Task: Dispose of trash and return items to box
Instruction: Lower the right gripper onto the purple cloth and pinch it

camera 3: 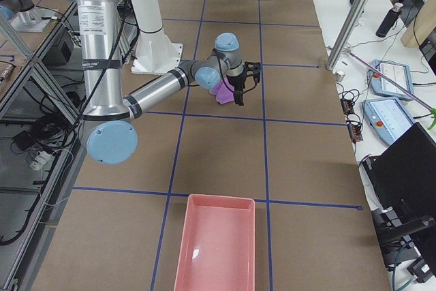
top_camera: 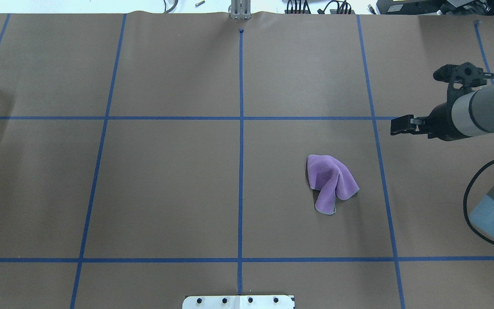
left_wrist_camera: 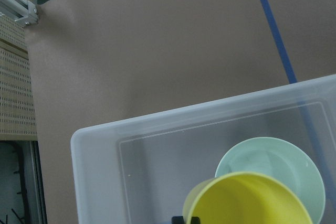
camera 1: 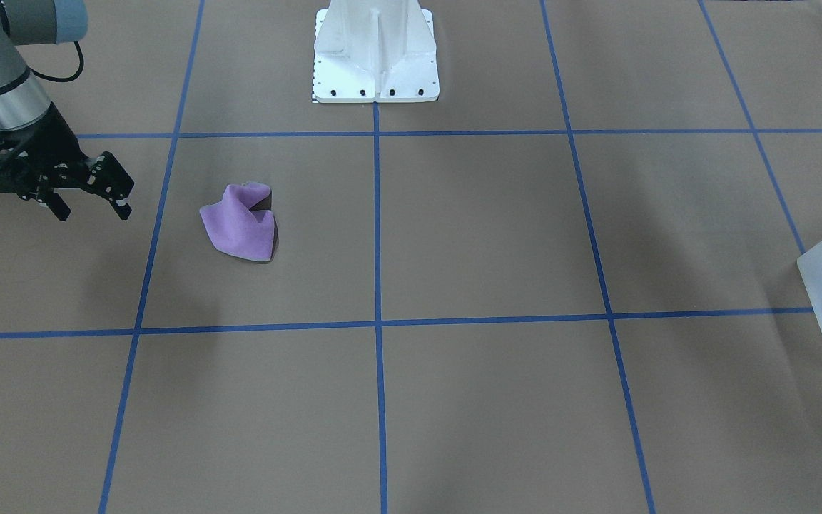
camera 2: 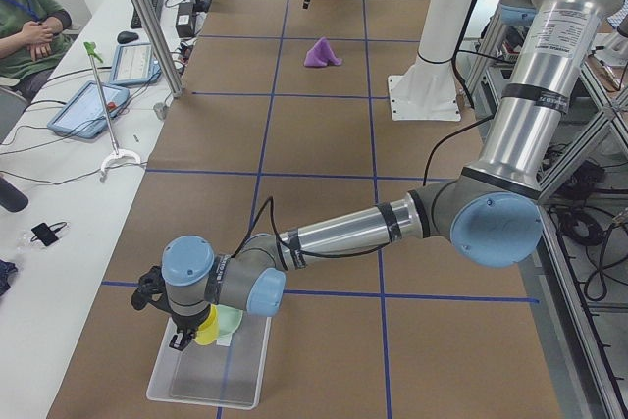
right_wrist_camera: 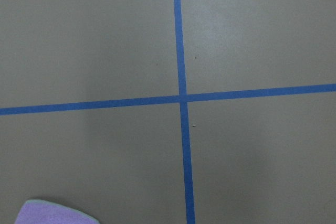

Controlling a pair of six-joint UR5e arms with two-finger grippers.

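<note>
While the left gripper [camera 2: 188, 339] pinches a small yellow plastic tapered cup [left_wrist_camera: 252, 203] above the frosted-white rectangular plastic bin [left_wrist_camera: 105, 140], the right gripper [camera 1: 93, 213] gapes empty.

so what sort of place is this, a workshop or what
Most likely a robotics lab set up for recording: a long table papered brown with a blue tape grid, two robot arms, and an operator seated by tablets.

No text is legible. A printed label [camera 2: 562, 23] on the near left arm and another label [camera 3: 90, 13] on the right arm are blurred.
</note>
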